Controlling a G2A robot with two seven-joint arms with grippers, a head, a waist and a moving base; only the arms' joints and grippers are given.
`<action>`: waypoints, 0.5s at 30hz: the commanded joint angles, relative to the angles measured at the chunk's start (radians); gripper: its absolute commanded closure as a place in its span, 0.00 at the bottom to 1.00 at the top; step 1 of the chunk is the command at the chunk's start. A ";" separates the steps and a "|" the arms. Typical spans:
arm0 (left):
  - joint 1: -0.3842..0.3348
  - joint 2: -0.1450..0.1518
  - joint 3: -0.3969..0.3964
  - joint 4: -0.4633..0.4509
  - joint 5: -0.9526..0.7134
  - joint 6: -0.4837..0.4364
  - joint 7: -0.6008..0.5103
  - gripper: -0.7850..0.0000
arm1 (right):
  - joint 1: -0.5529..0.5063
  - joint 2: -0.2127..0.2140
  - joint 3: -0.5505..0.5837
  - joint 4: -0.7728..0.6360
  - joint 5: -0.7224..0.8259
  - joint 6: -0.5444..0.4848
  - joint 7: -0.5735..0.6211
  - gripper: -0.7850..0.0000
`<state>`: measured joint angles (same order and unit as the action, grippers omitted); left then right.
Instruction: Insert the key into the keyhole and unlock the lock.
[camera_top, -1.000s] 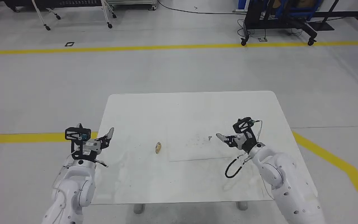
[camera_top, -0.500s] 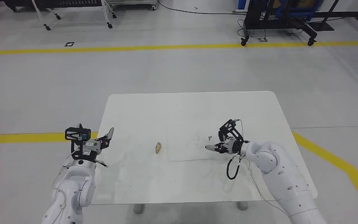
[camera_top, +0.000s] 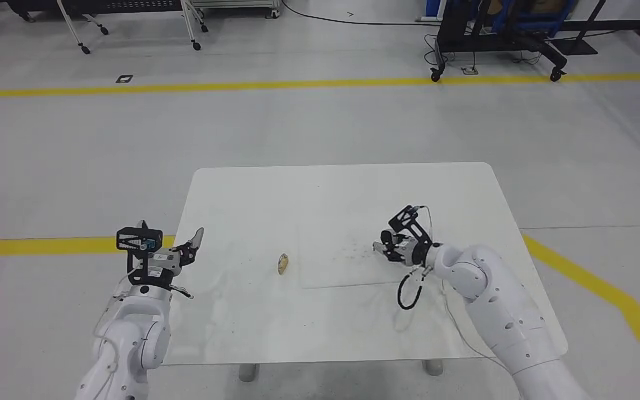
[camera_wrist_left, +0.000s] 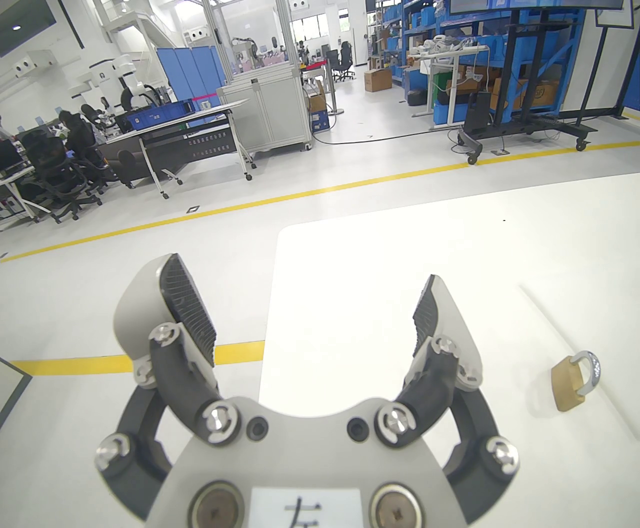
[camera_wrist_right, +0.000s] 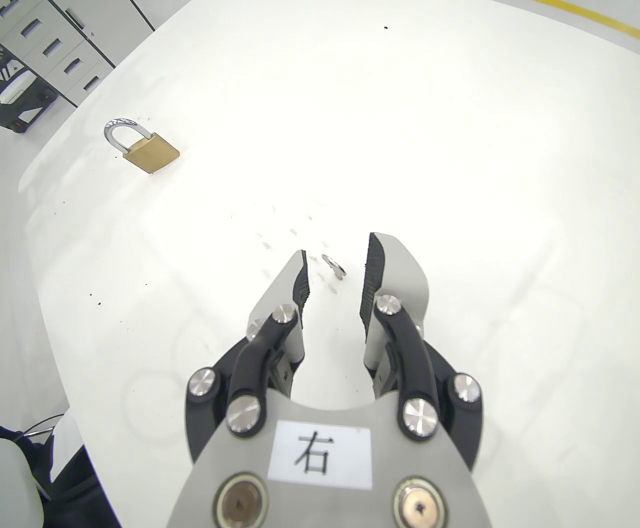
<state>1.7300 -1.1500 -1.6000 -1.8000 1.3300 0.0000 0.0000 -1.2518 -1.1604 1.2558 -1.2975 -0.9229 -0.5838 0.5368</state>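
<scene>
While the right gripper (camera_wrist_right: 337, 245) sits part-open, gripping nothing, the key (camera_wrist_right: 336, 266) lies flat on the table (camera_top: 330, 200) btwn its fingers, right of centre in top view; lock (camera_top: 284, 264) lies just below frame centre, well apart; left gripper (camera_wrist_left: 302, 270), lower left, wide open & empty.

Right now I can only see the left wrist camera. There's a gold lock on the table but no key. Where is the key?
Observer: The key lies flat on the table, between the right gripper's open fingertips.
Operator: Is it holding it?
Observer: Not yet. The pads stand apart, with a gap on each side of the key.
Operator: Is that hand far from my lock?
Observer: From above, the lock sits about midway between the left gripper and the right one, touching neither.
</scene>
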 joint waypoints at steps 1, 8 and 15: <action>0.000 0.000 0.000 0.000 0.000 0.000 0.000 0.00 | 0.008 0.000 -0.008 0.008 0.001 -0.005 0.001 0.75; 0.000 0.000 0.000 0.000 0.000 0.000 0.000 0.00 | 0.026 0.001 -0.030 0.025 -0.012 -0.019 0.004 1.00; 0.000 0.000 0.000 0.000 0.000 0.000 0.000 0.00 | 0.024 0.006 -0.031 0.030 -0.020 -0.032 -0.007 1.00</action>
<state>1.7300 -1.1500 -1.6000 -1.8000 1.3300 0.0000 0.0000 -1.2261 -1.1557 1.2226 -1.2671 -0.9421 -0.6132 0.5325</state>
